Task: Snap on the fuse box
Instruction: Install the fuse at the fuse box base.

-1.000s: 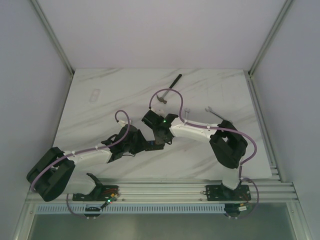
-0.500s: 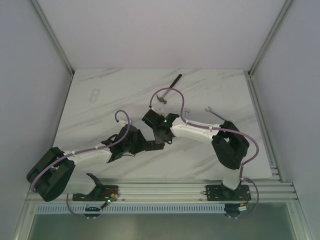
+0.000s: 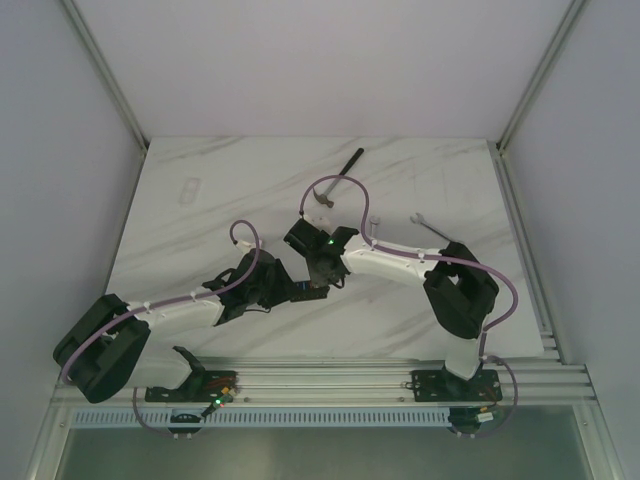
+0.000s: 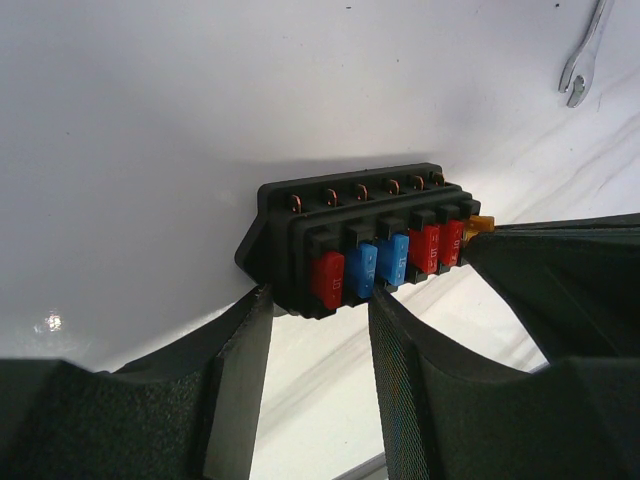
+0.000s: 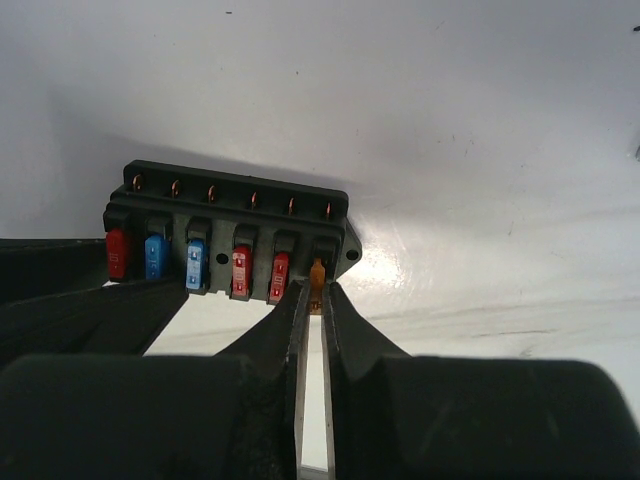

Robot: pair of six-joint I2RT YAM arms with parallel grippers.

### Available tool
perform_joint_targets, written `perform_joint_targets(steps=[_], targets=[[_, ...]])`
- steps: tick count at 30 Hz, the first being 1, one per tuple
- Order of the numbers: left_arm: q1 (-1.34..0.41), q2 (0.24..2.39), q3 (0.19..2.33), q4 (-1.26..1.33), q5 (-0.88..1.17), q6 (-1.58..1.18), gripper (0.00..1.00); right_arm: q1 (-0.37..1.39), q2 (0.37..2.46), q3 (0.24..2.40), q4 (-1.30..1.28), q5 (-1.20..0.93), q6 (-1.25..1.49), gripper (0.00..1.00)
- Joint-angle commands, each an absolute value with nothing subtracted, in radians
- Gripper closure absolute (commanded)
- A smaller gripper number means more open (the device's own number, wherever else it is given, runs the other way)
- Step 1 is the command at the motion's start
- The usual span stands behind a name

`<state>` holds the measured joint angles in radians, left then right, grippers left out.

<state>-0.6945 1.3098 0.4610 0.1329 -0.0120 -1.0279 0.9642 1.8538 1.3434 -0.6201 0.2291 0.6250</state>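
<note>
Black plastic fuse box (image 3: 312,291) lies on the white marbled table (image 3: 200,230), about centre from left to right and in the near half, between the two wrists. It carries a row of fuses: red, blue, blue, red, red.

Left arm (image 3: 180,312): elbow folded at the near left corner, forearm lying low and reaching right toward the box. Left gripper (image 4: 322,300): the fingers (image 4: 240,370) stand apart, with their tips at the box's lower edge, below the first red and the blue fuses. Whether they actually pinch the box cannot be told from these views.

Right arm (image 3: 395,262): elbow raised at the near right, forearm running left across the table, wrist turned down over the box. Right gripper (image 5: 317,292): the fingers (image 5: 290,320) are drawn almost together, clamped on an orange fuse (image 5: 317,274). That fuse sits at the last slot, at the box's right end as the right wrist camera sees it, just beside the second red fuse of the pair. How deep it sits in the slot cannot be told.

In the left wrist view the orange fuse shows at the end of the row, touching the dark tip of the right gripper.

Other items: a hammer (image 3: 338,176) at far centre and a wrench (image 3: 432,228) to the right, both well apart from the box.
</note>
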Motion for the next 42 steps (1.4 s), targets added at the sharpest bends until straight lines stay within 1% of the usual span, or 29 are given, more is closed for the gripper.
perform_joint_targets(steps=[1, 18, 30, 42], targets=[[-0.687, 1.321, 0.476, 0.086, -0.032, -1.029, 0.48, 0.971, 1.826, 1.334, -0.633, 0.266, 0.646, 1.0], [-0.688, 1.31, 0.458, 0.084, -0.045, -1.077, 0.5, 0.979, 1.857, 1.299, -0.634, 0.276, 0.668, 1.0], [-0.687, 1.31, 0.458, 0.084, -0.043, -1.083, 0.5, 0.976, 1.935, 1.28, -0.637, 0.227, 0.653, 1.0], [-0.687, 1.31, 0.456, 0.084, -0.046, -1.083, 0.51, 0.942, 1.989, 1.188, -0.652, 0.205, 0.631, 1.0]])
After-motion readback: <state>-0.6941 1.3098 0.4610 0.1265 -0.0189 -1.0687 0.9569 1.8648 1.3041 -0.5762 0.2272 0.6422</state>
